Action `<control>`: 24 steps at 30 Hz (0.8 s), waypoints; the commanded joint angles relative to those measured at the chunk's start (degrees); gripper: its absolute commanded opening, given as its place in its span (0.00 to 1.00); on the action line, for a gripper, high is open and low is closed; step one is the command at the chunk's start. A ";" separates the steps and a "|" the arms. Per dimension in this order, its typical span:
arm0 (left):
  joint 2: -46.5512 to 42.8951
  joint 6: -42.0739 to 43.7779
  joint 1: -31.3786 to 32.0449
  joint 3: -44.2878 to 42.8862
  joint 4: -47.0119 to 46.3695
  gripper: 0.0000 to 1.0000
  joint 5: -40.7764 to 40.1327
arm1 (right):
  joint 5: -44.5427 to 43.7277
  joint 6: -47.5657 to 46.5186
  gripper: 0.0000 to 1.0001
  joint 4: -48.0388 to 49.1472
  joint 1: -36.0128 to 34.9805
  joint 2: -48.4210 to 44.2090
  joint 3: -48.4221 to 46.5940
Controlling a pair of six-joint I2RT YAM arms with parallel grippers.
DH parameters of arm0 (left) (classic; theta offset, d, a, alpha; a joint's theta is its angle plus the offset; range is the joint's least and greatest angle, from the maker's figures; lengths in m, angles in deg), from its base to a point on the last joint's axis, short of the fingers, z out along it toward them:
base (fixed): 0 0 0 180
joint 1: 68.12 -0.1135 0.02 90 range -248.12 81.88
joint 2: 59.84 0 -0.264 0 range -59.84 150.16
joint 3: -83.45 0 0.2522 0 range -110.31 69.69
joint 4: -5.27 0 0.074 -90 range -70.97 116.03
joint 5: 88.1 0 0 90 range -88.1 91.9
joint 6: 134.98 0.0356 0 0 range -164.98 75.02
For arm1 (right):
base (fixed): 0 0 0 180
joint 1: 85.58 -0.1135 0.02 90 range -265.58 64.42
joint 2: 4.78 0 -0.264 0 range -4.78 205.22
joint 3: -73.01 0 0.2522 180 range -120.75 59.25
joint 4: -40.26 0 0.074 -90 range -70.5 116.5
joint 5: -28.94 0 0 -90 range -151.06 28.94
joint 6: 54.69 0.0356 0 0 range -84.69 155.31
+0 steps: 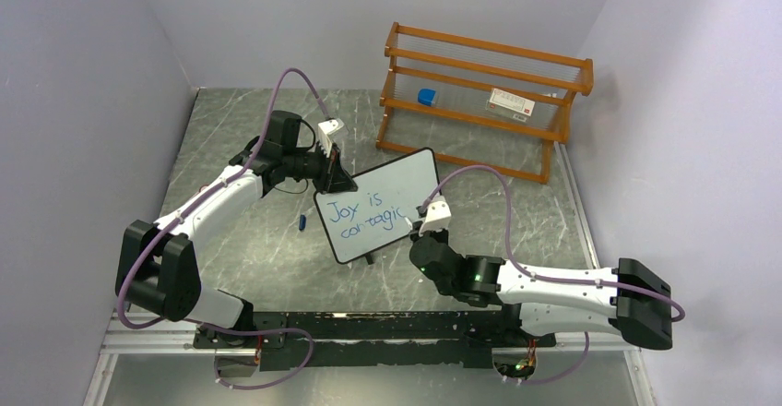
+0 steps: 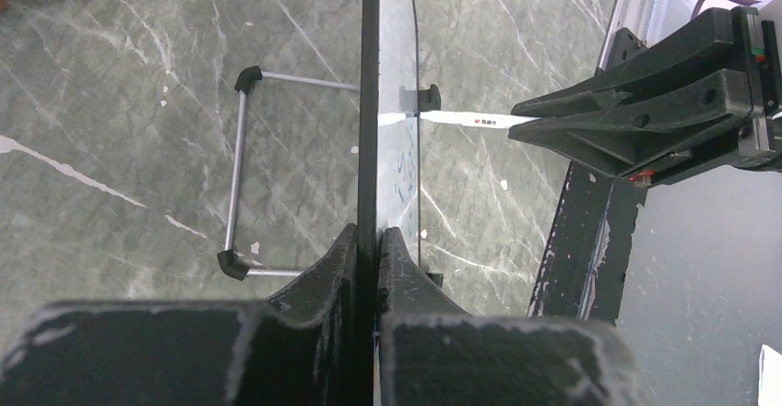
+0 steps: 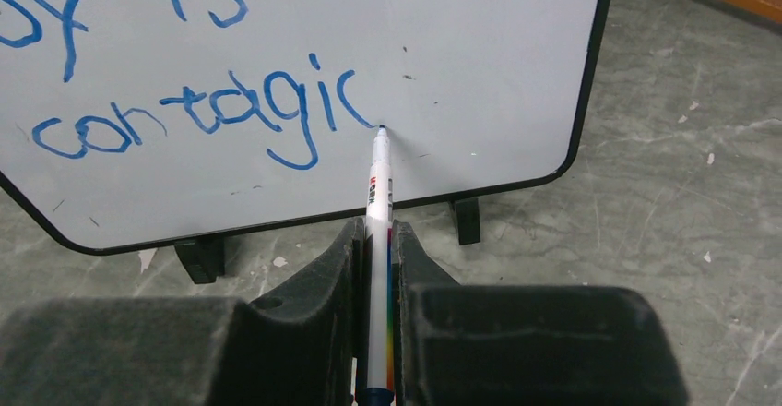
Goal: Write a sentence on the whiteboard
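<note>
The whiteboard stands tilted on the table's middle, with blue words "Joy is" over "contagic". My left gripper is shut on the whiteboard's upper left edge; in the left wrist view the board's black edge runs between the fingers. My right gripper is shut on a white marker with a rainbow stripe. Its tip touches the board just after the last letter of the sentence. The marker also shows in the left wrist view, meeting the board's face.
An orange wooden rack stands behind the board, with a blue item and a white labelled item on it. A small blue cap lies on the table left of the board. The board's wire stand reaches out behind it.
</note>
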 commanded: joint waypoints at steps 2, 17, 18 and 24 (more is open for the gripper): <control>2.54 4.43 -0.16 0.74 4.02 0.05 -7.85 | -3.64 -0.13 0.00 1.28 0.47 -0.71 0.21; 2.53 4.50 -0.16 0.72 4.02 0.05 -7.94 | -1.20 -4.72 0.00 5.98 0.95 -1.40 -1.45; 2.60 4.45 -0.16 0.66 4.02 0.05 -8.01 | -0.93 -4.87 0.00 6.06 0.98 -1.83 -1.51; 2.62 4.39 -0.16 0.64 4.06 0.05 -7.94 | -0.25 -6.13 0.00 6.88 0.94 -1.68 -1.68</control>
